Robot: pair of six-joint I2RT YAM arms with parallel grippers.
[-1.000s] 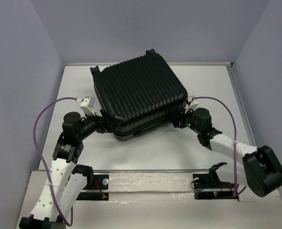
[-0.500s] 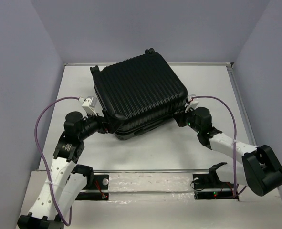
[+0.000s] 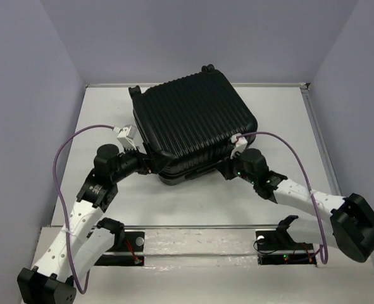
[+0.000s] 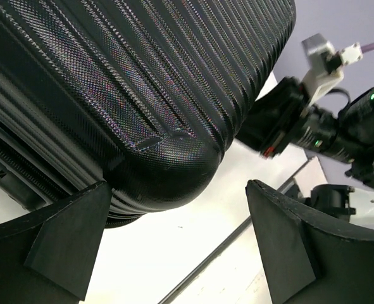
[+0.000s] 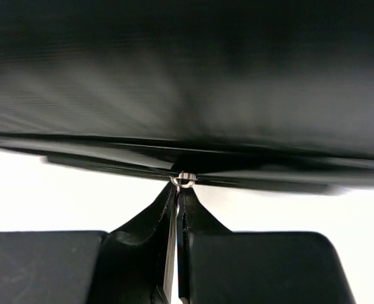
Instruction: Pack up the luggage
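Lavender-grey walls [image 3: 187,38] on three sides of a white bench [image 3: 288,120]. One luggage [image 3: 193,123], closed, lying flat mid-bench, ribbed shell up. Two caster wheels [image 3: 207,68] showing on its far edge. Ribs and long axis running from that edge toward the near side, drifting a little rightward. Crowded along its near edge by two arms, each trailing one purple cable [image 3: 63,171]. Left end effector [image 4: 177,187] released, fingers [image 4: 66,240] spread wide, rounded near corner of the luggage just ahead between them. Right end effector [image 5: 179,190] clenched on one zip pull [image 5: 184,181] at the seam on the luggage's near-right side.
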